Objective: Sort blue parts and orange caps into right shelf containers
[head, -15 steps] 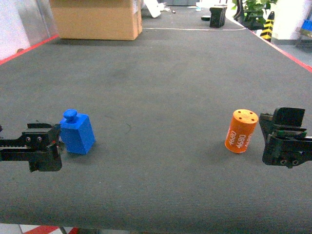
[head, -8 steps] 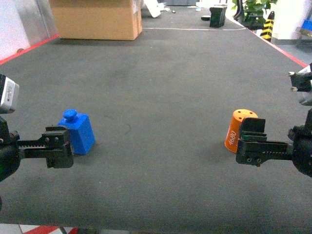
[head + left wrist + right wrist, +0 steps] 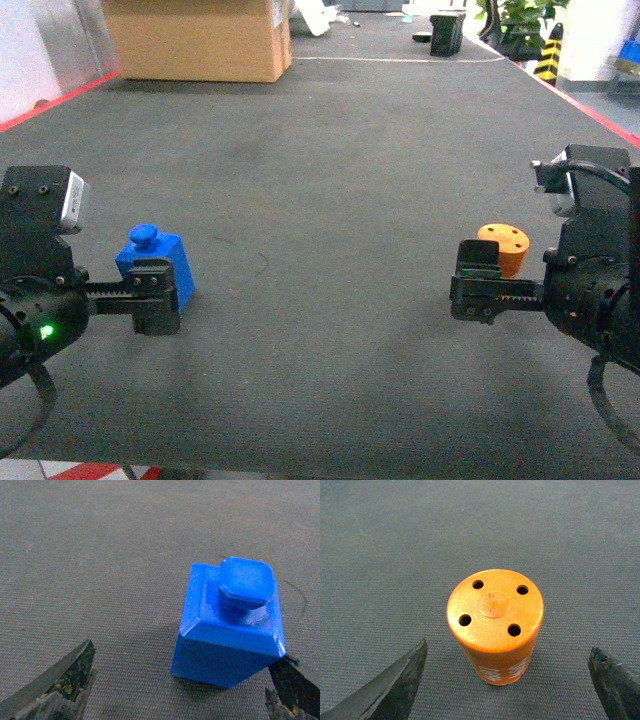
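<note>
One blue part (image 3: 152, 260), a boxy block with a knob on top, stands on the dark mat at the left. My left gripper (image 3: 156, 296) is open just in front of it. In the left wrist view the blue part (image 3: 230, 625) sits toward the right finger (image 3: 292, 680), and the left gripper (image 3: 184, 692) holds nothing. One orange cap (image 3: 505, 246) stands upright at the right, partly hidden behind my open right gripper (image 3: 478, 285). In the right wrist view the orange cap (image 3: 495, 617) stands centred between the wide-apart fingers of the right gripper (image 3: 507, 652), untouched. The right shelf containers are out of view.
A cardboard box (image 3: 195, 40) stands at the far left of the mat. Red edge lines run along the left (image 3: 55, 103) and right (image 3: 590, 105) sides. A black object (image 3: 447, 32) sits far back.
Both arms have swung inward and come down, so their wrist cameras now show. The left gripper moved right up to the blue part. The right gripper moved left in front of the cap.
</note>
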Robot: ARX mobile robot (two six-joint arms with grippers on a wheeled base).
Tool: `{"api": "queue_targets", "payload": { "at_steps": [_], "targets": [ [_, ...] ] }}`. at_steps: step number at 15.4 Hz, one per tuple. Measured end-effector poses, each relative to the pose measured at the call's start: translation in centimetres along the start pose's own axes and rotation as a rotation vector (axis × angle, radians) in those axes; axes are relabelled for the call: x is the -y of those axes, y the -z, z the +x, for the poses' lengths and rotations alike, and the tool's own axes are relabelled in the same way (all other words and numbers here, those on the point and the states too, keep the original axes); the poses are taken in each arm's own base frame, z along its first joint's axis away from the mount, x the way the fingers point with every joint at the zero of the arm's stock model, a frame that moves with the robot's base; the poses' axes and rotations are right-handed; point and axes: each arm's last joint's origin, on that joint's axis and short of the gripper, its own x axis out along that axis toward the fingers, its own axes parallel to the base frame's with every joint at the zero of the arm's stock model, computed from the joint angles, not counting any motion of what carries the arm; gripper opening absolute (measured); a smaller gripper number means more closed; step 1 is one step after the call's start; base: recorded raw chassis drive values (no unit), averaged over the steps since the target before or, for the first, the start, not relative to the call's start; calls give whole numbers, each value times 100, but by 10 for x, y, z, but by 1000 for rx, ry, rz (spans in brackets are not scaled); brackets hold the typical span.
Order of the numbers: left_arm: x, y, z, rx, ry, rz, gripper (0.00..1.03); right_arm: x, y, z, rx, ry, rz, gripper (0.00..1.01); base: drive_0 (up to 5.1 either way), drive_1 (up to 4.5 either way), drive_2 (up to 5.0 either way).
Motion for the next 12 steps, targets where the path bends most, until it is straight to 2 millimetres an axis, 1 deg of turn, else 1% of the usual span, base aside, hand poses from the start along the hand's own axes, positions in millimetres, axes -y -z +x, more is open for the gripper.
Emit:
{"api": "queue_targets", "payload": {
  "at_steps": [2, 5, 11, 12],
  "targets": [
    [2, 1, 11, -13, 10, 1, 98, -2, -1, 10, -5, 3, 0, 98, 0, 0, 0],
    [4, 3, 21, -30, 13, 0, 98, -5, -4, 22, 0, 7, 12, 98, 0, 0, 0],
    [6, 4, 36, -32, 22, -39, 98, -6, 5, 44, -34, 43, 22, 98, 0, 0, 0],
    [6, 4, 36, -31, 22, -44, 98, -6, 9, 44, -54, 49, 18, 96, 0, 0, 0]
  ]
}}
